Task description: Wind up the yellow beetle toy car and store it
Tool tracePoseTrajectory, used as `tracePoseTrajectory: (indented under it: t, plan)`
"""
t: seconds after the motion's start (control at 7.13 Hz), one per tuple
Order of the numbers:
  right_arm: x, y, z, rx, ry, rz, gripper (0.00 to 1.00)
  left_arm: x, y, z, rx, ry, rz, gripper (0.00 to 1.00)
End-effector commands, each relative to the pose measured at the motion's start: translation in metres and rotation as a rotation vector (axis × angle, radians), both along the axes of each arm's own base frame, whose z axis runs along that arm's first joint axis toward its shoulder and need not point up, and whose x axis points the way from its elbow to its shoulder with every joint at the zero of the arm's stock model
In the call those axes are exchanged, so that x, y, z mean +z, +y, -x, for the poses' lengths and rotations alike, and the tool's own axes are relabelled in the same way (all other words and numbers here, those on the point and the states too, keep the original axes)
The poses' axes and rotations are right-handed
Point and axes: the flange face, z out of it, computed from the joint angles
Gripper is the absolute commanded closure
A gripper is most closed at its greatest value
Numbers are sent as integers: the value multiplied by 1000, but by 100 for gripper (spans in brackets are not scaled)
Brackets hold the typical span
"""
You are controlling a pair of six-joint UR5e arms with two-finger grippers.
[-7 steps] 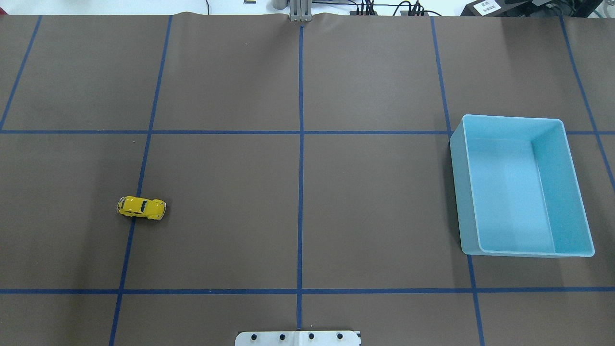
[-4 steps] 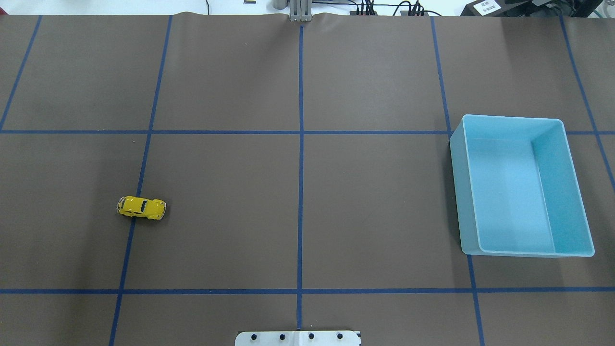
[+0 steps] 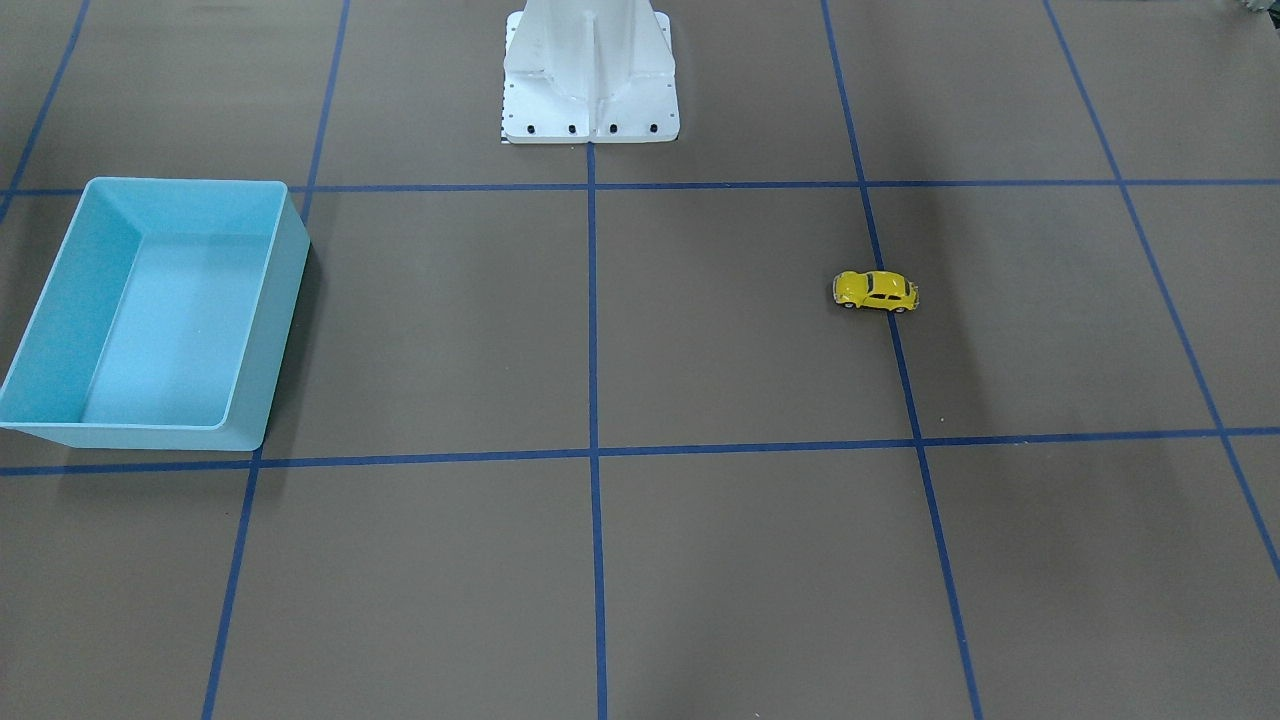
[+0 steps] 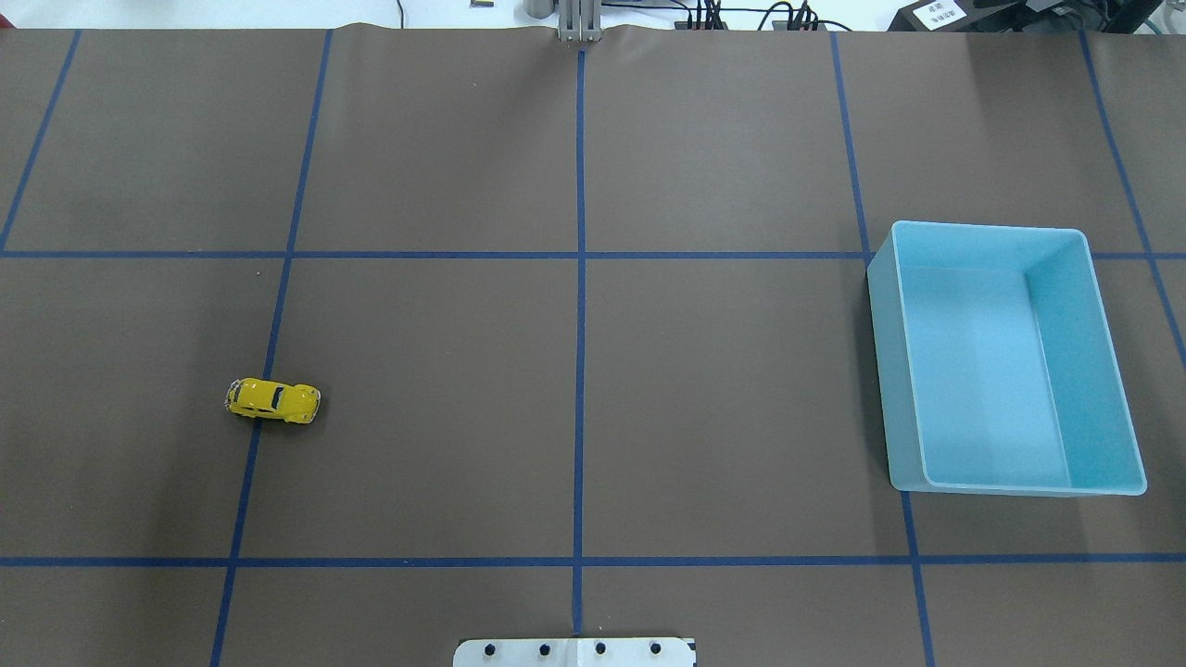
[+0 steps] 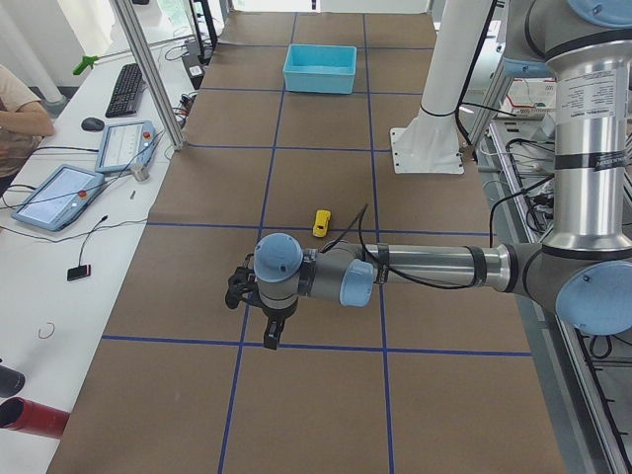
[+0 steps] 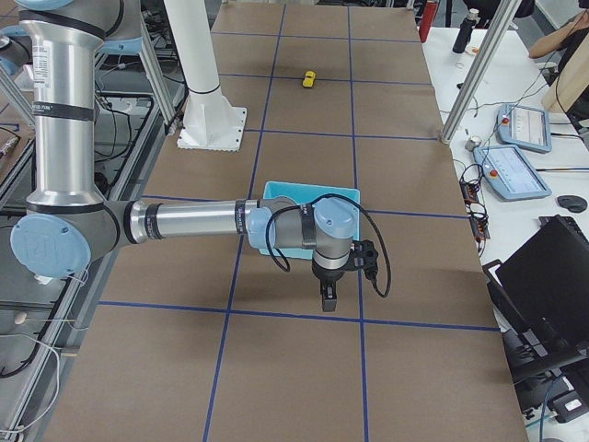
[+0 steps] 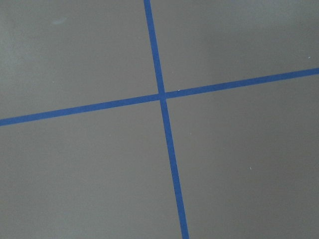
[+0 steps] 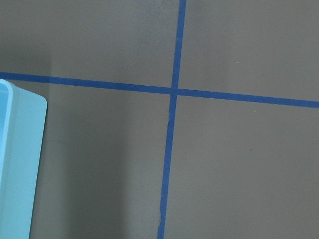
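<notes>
The yellow beetle toy car (image 4: 272, 400) stands alone on its wheels on the brown mat, on the robot's left side; it also shows in the front view (image 3: 876, 291) and both side views (image 5: 322, 223) (image 6: 309, 79). The light blue bin (image 4: 888, 371) stands empty on the right side (image 3: 270, 330) (image 6: 313, 191). My left gripper (image 5: 269, 331) hangs above the mat, short of the car toward the table's left end. My right gripper (image 6: 329, 296) hangs beyond the bin toward the right end. I cannot tell whether either is open or shut.
The white robot pedestal (image 3: 590, 70) stands at the table's robot-side edge. Blue tape lines grid the mat. Aluminium posts (image 5: 148, 79) (image 6: 483, 64) and operators' desks with tablets and a keyboard line the far long edge. The bin's corner shows in the right wrist view (image 8: 15, 164).
</notes>
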Motion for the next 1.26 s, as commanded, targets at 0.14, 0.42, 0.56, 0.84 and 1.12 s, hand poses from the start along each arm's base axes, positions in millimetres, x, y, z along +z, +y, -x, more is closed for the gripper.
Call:
tracePoseTrajectory:
  t: [0.14, 0.42, 0.56, 0.84, 1.12]
  plan:
    - [-3, -2, -1, 4, 13, -6, 0, -61, -32, -43, 100, 84, -211, 0]
    - [-1, 0, -1, 5, 13, 0, 0, -141, -57, -128, 252, 114, -353, 0]
    - [2, 1, -1, 6, 13, 8, 0, -175, -60, -180, 339, 135, -417, 0]
    - [5, 1, -1, 7, 14, 15, 0, -231, -29, -291, 495, 82, -568, 0]
    - [8, 3, -1, 7, 14, 21, 0, -278, 10, -383, 627, 113, -671, 0]
